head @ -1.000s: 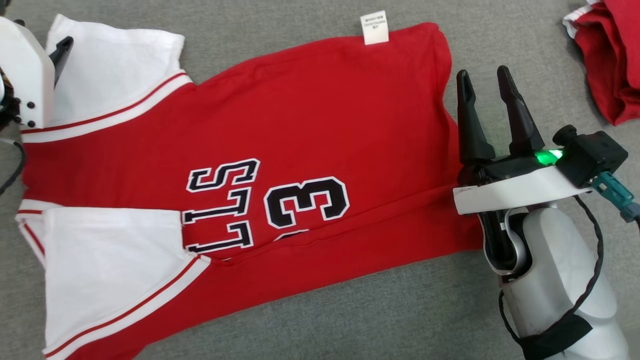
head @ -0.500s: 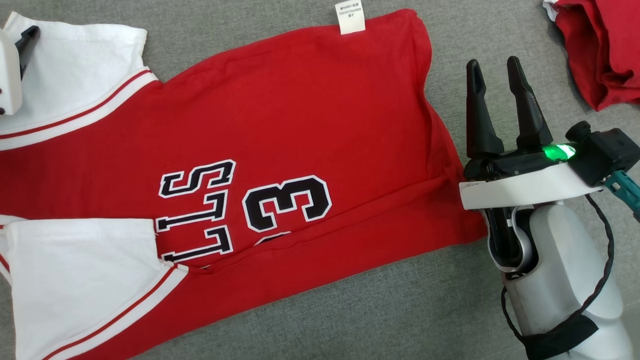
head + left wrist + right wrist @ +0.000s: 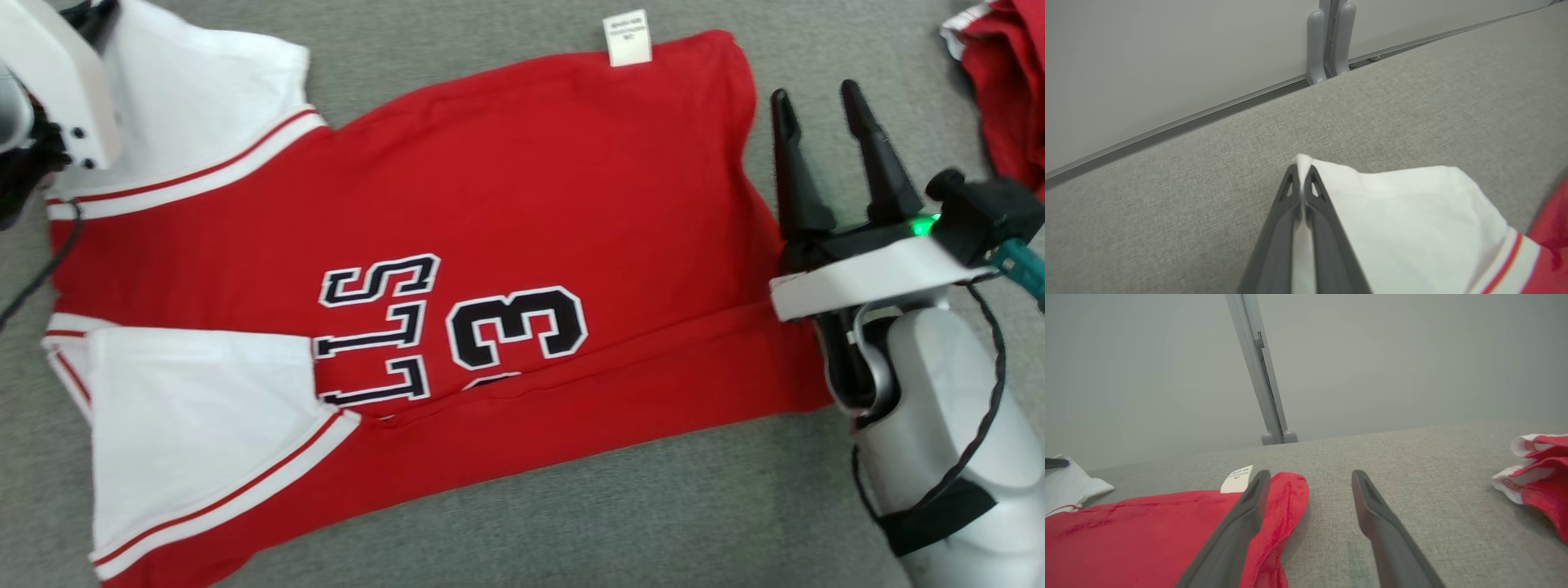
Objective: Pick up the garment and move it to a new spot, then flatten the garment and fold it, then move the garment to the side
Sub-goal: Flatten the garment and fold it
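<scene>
The garment (image 3: 506,204) is a red jersey with white sleeves and a black "3" and letters, lying on the grey cloth table (image 3: 653,506) with its near side folded over the print. At its top left corner my left gripper (image 3: 96,15) sticks out from behind its white wrist housing. In the left wrist view the left gripper (image 3: 1302,173) is shut on the corner of the white sleeve (image 3: 1404,220). My right gripper (image 3: 816,98) stands open just beside the jersey's right hem. In the right wrist view the right gripper (image 3: 1309,475) has nothing between its fingers; its left finger lies over the red hem (image 3: 1286,506).
A second red and white garment (image 3: 1008,98) lies bunched at the table's far right, also in the right wrist view (image 3: 1539,477). A white label (image 3: 627,38) sticks out of the jersey's top edge. A grey wall with a post (image 3: 1331,36) stands behind the table's far edge.
My left gripper has gone from open to shut on the white sleeve's corner. The head camera swung right, then back. My right gripper stays open beside the hem.
</scene>
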Motion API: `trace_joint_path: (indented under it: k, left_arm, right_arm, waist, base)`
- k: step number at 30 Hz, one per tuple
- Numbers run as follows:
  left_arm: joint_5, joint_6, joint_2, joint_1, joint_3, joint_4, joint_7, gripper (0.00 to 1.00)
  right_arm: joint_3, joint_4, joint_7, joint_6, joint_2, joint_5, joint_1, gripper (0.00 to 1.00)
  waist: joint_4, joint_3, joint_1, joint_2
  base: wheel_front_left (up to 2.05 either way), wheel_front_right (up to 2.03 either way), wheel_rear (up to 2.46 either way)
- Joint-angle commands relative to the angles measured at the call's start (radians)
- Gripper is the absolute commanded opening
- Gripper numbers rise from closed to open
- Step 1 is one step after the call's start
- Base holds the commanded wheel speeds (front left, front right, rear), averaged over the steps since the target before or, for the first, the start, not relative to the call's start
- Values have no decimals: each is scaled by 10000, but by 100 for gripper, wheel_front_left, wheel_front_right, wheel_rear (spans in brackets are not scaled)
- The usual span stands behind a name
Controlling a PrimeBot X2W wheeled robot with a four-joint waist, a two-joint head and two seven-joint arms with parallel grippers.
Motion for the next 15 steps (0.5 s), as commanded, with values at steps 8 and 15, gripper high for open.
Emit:
trace_joint_path:
  k: [8,15]
  left_arm:
    - [-116,-16,-504,384,-241,-741,-1268,0]
    - [-208,-14,-670,672,-468,-1395,-1787,0]
  right_arm:
    - [500,1012,1821,-2,-1524,570,-1082,100]
    - [1287,2059,2868,-3,-2634,1169,-1902,100]
  waist:
    - [1600,-539,0,0]
    - [2320,-631,0,0]
  base:
    - [0,0,0]
    - [0,0,0]
